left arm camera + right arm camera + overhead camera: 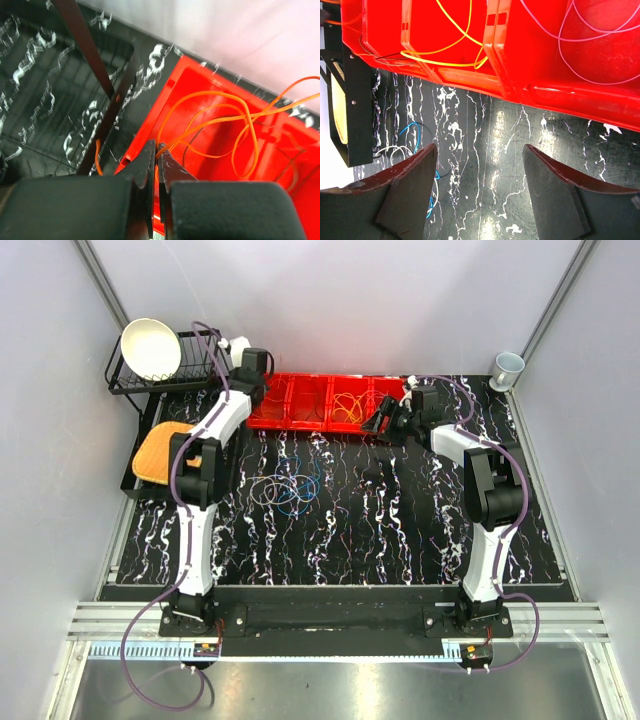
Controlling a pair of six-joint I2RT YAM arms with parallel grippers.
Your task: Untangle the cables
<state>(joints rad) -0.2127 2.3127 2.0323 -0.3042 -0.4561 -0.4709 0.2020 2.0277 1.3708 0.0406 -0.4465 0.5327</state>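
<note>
The tangle of blue and white cables (290, 488) lies on the black marbled table between the arms. A red tray (300, 420) with several compartments stands at the back. An orange cable (220, 125) loops in its left compartment. My left gripper (156, 146) is shut on this orange cable at the tray's left corner (258, 395). A yellow cable (447, 47) and a purplish cable (590, 37) lie in other compartments. My right gripper (480, 150) is open and empty above the table, just in front of the tray (382, 422). The blue cable (415, 131) shows by its left finger.
A black wire dish rack (195, 365) with a white bowl (150, 345) stands at the back left, and its bars (95, 60) run close beside my left gripper. An orange pad (160, 452) lies below it. A cup (508, 368) stands at the back right corner.
</note>
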